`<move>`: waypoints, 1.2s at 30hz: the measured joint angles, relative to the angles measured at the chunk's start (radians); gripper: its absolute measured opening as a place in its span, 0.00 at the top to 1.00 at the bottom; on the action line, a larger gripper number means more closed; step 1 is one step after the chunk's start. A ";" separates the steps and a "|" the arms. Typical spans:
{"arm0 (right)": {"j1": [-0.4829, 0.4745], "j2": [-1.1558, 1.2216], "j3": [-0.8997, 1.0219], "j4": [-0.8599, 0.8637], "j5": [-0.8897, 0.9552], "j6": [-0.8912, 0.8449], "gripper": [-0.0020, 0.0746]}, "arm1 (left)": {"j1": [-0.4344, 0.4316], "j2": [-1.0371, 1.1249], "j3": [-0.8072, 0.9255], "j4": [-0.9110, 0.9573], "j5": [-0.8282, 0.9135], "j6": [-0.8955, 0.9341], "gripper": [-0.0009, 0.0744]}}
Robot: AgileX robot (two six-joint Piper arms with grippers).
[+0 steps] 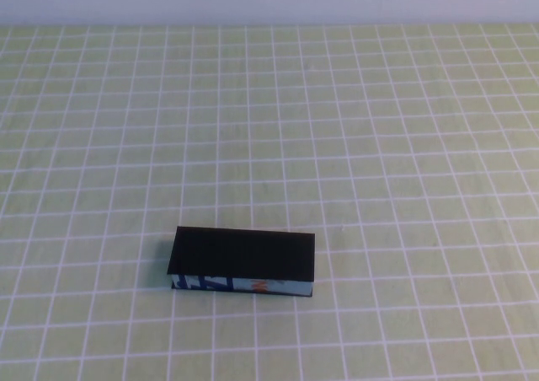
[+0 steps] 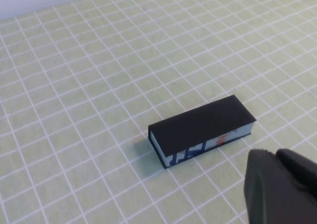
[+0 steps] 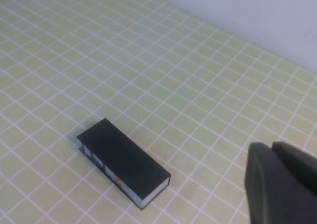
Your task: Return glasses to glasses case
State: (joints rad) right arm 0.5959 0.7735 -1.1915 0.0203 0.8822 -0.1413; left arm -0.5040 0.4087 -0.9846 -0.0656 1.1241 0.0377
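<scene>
The glasses case (image 1: 242,261) lay shut in the lower centre of the high view, on the green checked tablecloth (image 1: 379,145), patterned front side facing the robot. The glasses could not be seen in any view. The left gripper (image 2: 282,187) and the right gripper (image 3: 280,184) each showed only at its own wrist view's lower right corner, apart from the case; both were closed.
</scene>
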 joint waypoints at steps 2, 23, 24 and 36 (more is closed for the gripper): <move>0.000 -0.122 0.147 -0.007 -0.081 0.015 0.99 | 0.000 0.000 0.000 0.000 -0.013 -0.004 0.99; 0.000 -0.452 0.657 -0.058 -0.298 0.080 0.99 | 0.000 0.002 0.140 -0.012 -0.059 -0.038 0.99; 0.000 -0.452 0.658 -0.058 -0.300 0.080 0.99 | 0.000 0.002 0.140 -0.012 -0.052 -0.038 0.99; 0.000 -0.452 0.662 -0.058 -0.300 0.080 0.99 | 0.000 0.002 0.140 -0.012 -0.040 -0.043 0.99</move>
State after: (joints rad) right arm 0.5959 0.3215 -0.5297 -0.0376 0.5821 -0.0616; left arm -0.5040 0.4105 -0.8447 -0.0779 1.0837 -0.0053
